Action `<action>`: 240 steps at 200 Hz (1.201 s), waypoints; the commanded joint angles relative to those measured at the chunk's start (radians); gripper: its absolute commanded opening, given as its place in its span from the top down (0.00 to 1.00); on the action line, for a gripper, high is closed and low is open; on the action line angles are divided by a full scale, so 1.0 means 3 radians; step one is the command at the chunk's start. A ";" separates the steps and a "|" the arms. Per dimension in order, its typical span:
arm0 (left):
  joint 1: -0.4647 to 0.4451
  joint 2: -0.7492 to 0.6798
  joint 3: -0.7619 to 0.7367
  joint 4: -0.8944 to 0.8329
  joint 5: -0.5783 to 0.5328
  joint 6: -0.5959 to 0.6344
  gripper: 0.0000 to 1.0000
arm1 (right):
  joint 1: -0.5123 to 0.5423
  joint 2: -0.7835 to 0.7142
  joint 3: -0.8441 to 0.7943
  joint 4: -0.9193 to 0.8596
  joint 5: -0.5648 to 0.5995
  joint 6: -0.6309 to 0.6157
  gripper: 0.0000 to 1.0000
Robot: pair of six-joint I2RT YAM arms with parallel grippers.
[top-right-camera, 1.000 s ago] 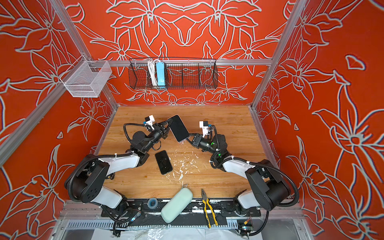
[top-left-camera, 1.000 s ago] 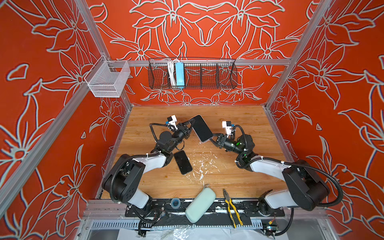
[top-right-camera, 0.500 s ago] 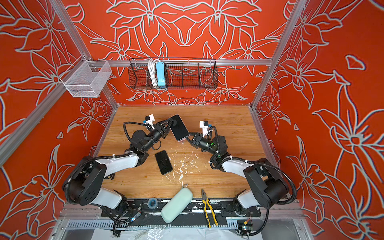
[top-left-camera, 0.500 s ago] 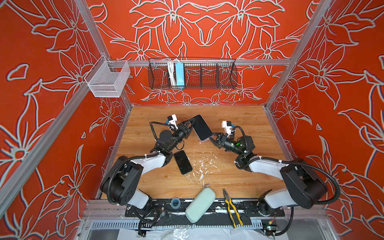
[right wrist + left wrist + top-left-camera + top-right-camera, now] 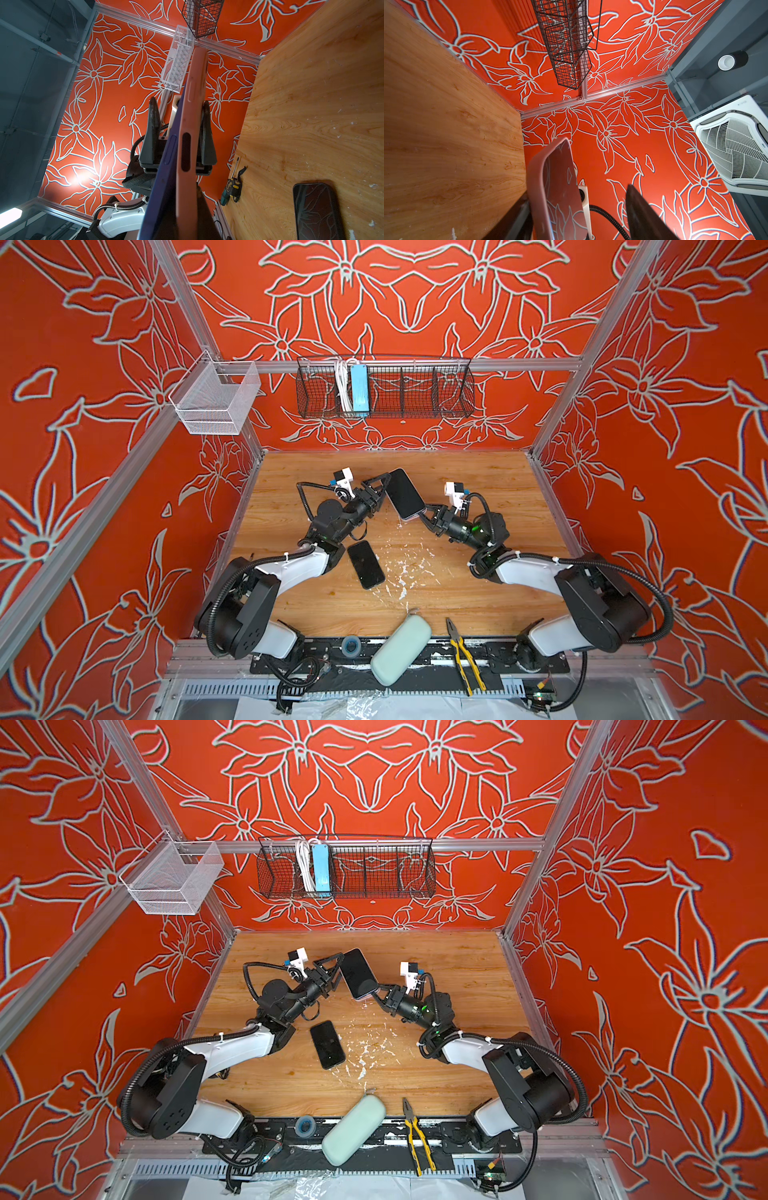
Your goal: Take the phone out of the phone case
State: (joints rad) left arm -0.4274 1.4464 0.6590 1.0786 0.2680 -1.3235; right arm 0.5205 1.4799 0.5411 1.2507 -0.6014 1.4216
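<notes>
Table (image 5: 478, 472) rear open; raised phone case (image 5: 193, 93) bars middle; loose phone (image 5: 365, 565), seemingly flat, nearer.

The wooden table (image 5: 478, 489) carries a black phone (image 5: 365, 565) that lies flat, left of centre and slanted to the table's edges, as both top views show. Just beside it, toward the middle, white flecks (image 5: 405, 568) are scattered over the wood. At the front edge a pale green pouch (image 5: 401, 649) and yellow-handled pliers (image 5: 463, 651) lie mostly on the black rail (image 5: 432, 674), with only their far ends reaching onto the wood.
</notes>
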 commanded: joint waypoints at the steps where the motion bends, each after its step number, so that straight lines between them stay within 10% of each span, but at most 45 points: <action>1: -0.0017 -0.0118 -0.0002 0.0023 0.0033 0.0040 0.32 | 0.0009 0.0011 -0.0005 0.0411 0.0087 0.0106 0.97; 166: -0.0020 -0.0376 -0.0142 -0.0420 0.0048 0.0132 0.21 | 0.0009 0.0049 -0.0007 0.0525 0.0165 0.0127 0.98; 198: -0.0022 -0.0626 -0.0239 -0.0728 -0.0010 0.0111 0.00 | 0.0009 -0.0060 0.0010 0.0305 0.0164 -0.0025 0.98; 240: -0.0058 -0.1206 -0.0180 -0.1674 -0.0111 -0.0016 0.03 | 0.0009 -0.0114 0.0031 0.0148 0.0168 -0.0124 0.98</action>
State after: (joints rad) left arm -0.4347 1.1790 0.5888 0.7509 0.2577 -1.3029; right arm 0.5205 1.4803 0.5392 1.2499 -0.5613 1.4044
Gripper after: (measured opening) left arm 0.969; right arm 0.121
